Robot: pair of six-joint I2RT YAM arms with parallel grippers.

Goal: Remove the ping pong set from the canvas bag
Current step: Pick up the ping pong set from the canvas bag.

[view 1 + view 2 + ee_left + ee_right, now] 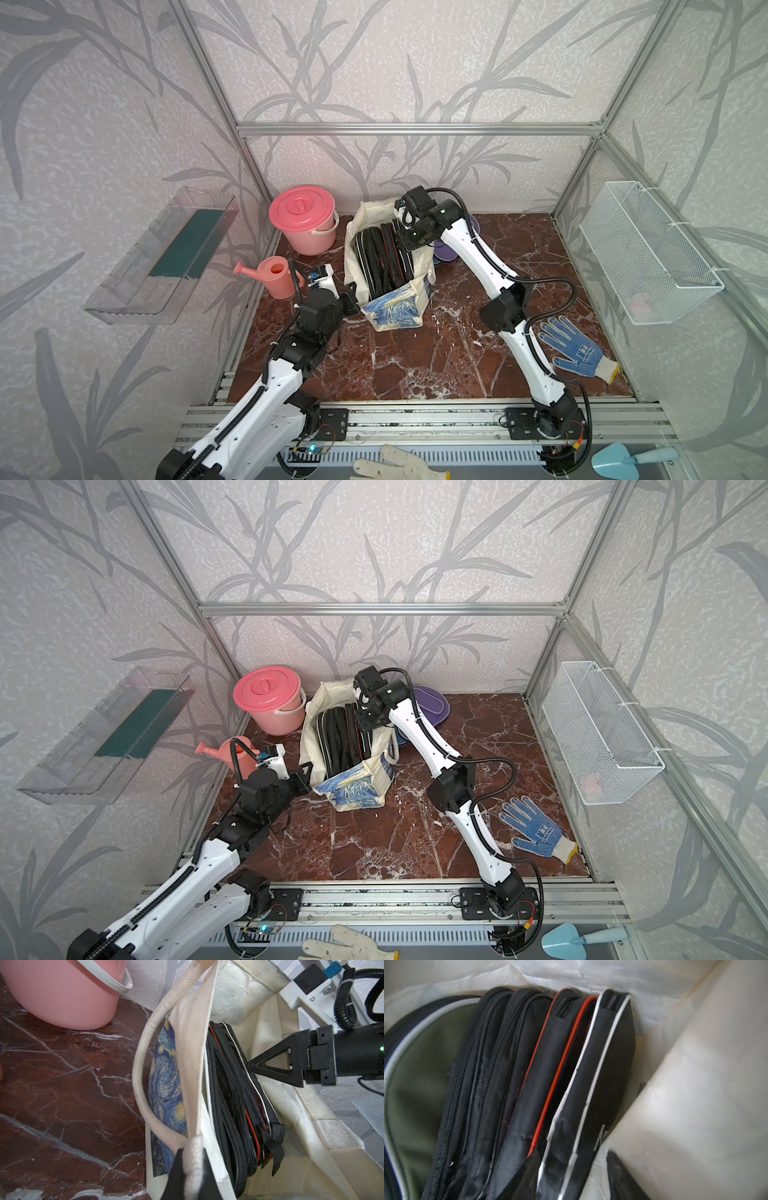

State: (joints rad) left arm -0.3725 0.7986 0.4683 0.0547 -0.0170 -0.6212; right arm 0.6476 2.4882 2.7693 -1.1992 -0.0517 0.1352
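Both top views show the cases (382, 262) (344, 737) packed in the bag (395, 309) (353, 788), which stands open on the table (415, 365). They stand on edge, side by side, flat faces together and zipper edges up. Their long axes run along the bag from its near, blue-printed end to its far end. In the right wrist view the row reads from an olive case (415, 1084) with grey piping, through black ones, to a red-piped case (550, 1064) and last a white-piped case (585, 1076) against the bag's cream lining (695, 1084). A purple oval dish (432, 704) lies on the table just right of the bag's far end, outside it.

The left gripper (351, 293) is at the bag's near left corner. In the left wrist view its fingers (178, 1169) are pinched tight on the rim where the rope handle (141, 1059) is sewn on. The right gripper (409, 243) dips into the bag's far right corner. One finger (254, 1065) rests its tip on the white-piped case, between that case and the bag wall. The jaws stand about half open and do not grip.

A lidded pink bucket (301, 220) stands left of the bag's far end, a pink watering can (274, 276) left of its near end, and a blue glove (577, 349) lies well to its right.
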